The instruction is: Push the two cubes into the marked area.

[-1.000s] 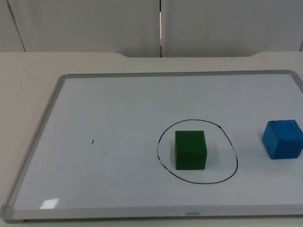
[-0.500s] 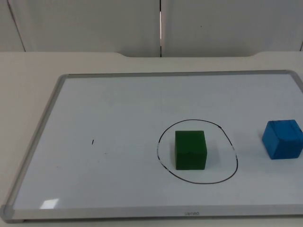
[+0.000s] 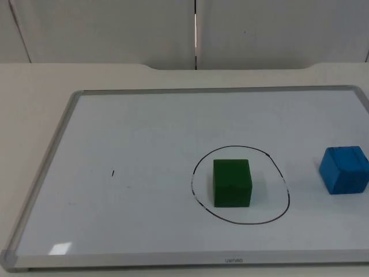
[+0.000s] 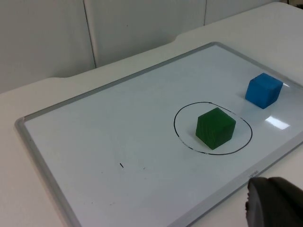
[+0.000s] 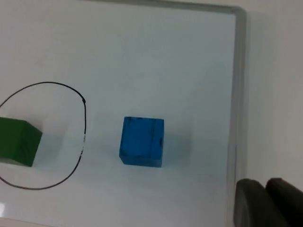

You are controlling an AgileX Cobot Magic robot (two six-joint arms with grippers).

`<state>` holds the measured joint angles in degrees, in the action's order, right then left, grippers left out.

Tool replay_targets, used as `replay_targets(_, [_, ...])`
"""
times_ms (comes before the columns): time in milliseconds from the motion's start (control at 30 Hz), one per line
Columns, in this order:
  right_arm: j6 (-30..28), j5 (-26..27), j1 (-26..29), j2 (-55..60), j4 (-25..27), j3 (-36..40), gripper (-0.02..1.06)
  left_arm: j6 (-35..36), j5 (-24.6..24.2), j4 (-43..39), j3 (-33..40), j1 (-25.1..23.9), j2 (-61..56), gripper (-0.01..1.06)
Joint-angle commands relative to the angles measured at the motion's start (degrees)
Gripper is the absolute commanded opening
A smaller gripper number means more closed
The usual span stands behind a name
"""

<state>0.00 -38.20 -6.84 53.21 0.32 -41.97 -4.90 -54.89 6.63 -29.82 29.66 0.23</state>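
Board: a whiteboard (image 3: 144, 133) with a grey metal frame lies flat on the white table (image 3: 34, 81), which ends at the grey wall (image 3: 104, 29).
Ring: a black hand-drawn ring (image 3: 286, 196) marks the area on the board, toward its near edge.
Green cube: the green cube (image 3: 232, 183) sits inside the ring, a little left of its middle, clear of the line on every side; also seen from the left wrist (image 4: 215, 128) and partly from the right wrist (image 5: 18, 141).
Blue cube: the blue cube (image 3: 344, 169) stands on the board outside the ring, to the right of it and apart from the line, near the board's right edge. From the right wrist (image 5: 141, 141) it lies between the ring and the frame, touching neither.
Mark: 1 short black stroke (image 3: 113, 172) on the board, well left of the ring.
Left gripper: 1 black fingertip of the left gripper (image 4: 274, 203) hangs beyond the board's near edge, well apart from both cubes; I cannot tell how far its jaws are parted, and nothing is seen in its hold.
Right gripper: the right gripper (image 5: 262, 203) shows 2 dark fingertips close together over the board's right frame, high up and well apart from the blue cube; whether the jaws are fully closed I cannot tell, and they grip nothing visible.
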Motion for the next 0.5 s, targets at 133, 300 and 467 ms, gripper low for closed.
replay_targets(133, [1.21, 6.73, 0.30, 9.30, 0.03, -0.41, 0.06, 0.46, 0.11, -0.21, 0.17, 0.22, -0.23, 0.00])
replay_targets(300, [1.21, 9.68, 0.30, 15.74, 0.03, -0.41, 0.06, 0.46, 0.11, -0.21, 0.17, 0.22, -0.23, 0.00])
replay_targets(467, [1.21, 13.32, 0.30, 21.54, -0.32, -0.41, 0.06, 0.46, 0.11, -0.21, 0.17, 0.22, -0.23, 0.00])
